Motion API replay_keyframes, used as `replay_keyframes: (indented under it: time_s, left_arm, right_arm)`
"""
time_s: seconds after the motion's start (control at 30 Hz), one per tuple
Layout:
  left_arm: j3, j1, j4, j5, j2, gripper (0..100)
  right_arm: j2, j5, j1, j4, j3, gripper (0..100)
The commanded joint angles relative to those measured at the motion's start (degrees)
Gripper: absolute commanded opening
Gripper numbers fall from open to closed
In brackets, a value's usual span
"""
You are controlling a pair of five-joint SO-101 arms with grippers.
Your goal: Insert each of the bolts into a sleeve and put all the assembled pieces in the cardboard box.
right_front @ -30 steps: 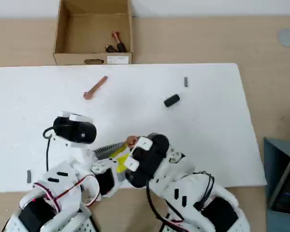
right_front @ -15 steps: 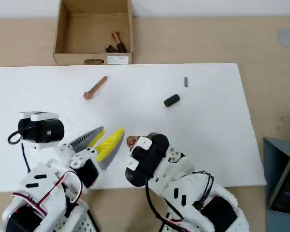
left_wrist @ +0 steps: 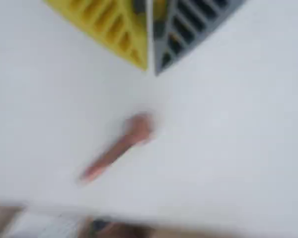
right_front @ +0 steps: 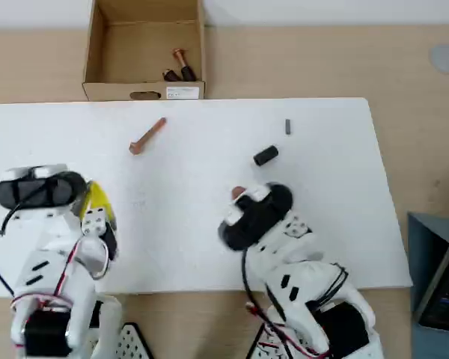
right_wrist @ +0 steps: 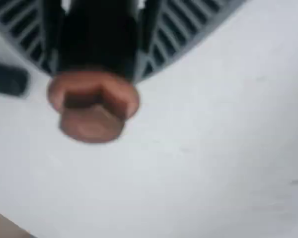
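Swinging aside, left gripper [left_wrist: 150, 67] is holding jaws together, a bolt [left_wrist: 116, 148] lying beyond them; right gripper [right_wrist: 94, 69] is clamping a bolted sleeve [right_wrist: 97, 34]; box label [right_front: 182, 92] unreadable.

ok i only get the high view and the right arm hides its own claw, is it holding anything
observer: yes, the right claw is shut on a black sleeve with a bolt in it, the copper head poking out of the end.
operator: and the left claw, got anything in it
observer: no, the left claw is shut and empty, its yellow and grey tips together over the white mat.
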Motion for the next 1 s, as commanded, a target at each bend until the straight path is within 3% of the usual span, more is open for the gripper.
replay_keyframes:
  time_s: [0.0, 0.2, 0.47, 0.97]
  left_arm:
    - [4.9, -5.9, -0.4, -2.1, -0.1, 0]
    - [12.2, -8.8, -0.1, -3.3, -0.1, 0]
    - [18.5, -8.5, -0.4, -3.3, -0.1, 0]
    - [22.2, -8.9, -0.5, -2.7, -0.1, 0]
  right_arm:
    - [-5.8, -3.2, 7.3, -1.2, -3.5, 0.9]
    - [1.3, -4.6, 10.0, 2.7, -9.5, 0.9]
    - [27.8, -7.0, 9.6, 2.0, -29.1, 0.9]
    - [68.0, -6.6, 9.5, -16.4, -54.6, 0.9]
